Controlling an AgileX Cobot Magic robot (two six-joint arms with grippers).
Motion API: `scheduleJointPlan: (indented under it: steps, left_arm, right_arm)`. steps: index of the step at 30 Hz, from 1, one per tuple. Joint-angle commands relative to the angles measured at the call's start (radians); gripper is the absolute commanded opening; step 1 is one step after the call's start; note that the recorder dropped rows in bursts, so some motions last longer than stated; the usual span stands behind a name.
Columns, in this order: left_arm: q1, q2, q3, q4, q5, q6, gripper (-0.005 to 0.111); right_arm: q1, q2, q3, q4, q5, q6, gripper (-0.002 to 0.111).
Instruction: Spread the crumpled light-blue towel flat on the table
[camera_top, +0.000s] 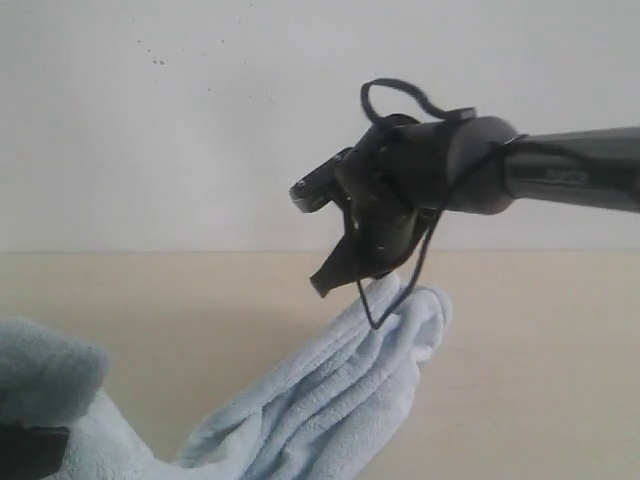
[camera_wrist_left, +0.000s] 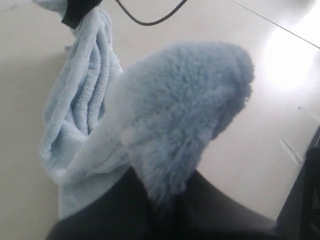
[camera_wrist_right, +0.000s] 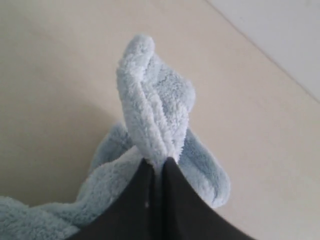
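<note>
A pale light-blue fluffy terry-cloth towel (camera_top: 330, 400) hangs bunched into long ropy folds between the two arms, not spread out at all. It runs from the near left corner of the scene up toward the middle, over a broad, smooth, pale beige counter (camera_top: 150, 300) that meets a plain white wall (camera_top: 200, 120) at the far side.

The right hand (camera_wrist_right: 159, 165) has its two dark fingers (camera_wrist_right: 132, 200) pressed together on a thick fold of the towel. A rounded tuft pokes out past the tips and another lobe bulges to one side. Seen from the room, the black right arm (camera_top: 470, 165) reaches in from the right, and that end of the towel is lifted clear of the counter under it (a thin black cable (camera_top: 400, 92) loops above the wrist and another strand dangles in front of the cloth).

The left hand (camera_wrist_left: 162, 210) is likewise closed, clamped on a fat, fuzzy wad of towel that swells up over its fingertips. From there the cloth trails away in narrow pleats toward the right hand at the far end. The middle of it sags low over the counter. Whether it rests on the surface there, I cannot tell.
</note>
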Motion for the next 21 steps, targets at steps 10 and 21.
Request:
scheduleJointPlan:
  steps: [10,21]
  left_arm:
    - [-0.005,-0.141,0.003,-0.016,0.037,0.006,0.004]
    - [-0.005,-0.242,-0.064,-0.041,0.1,0.006,0.004]
  right_arm:
    - [-0.054,-0.507,0.681,-0.085,-0.21,0.242,0.0]
    - [-0.054,-0.886,0.79,-0.295,-0.127,0.415,0.0]
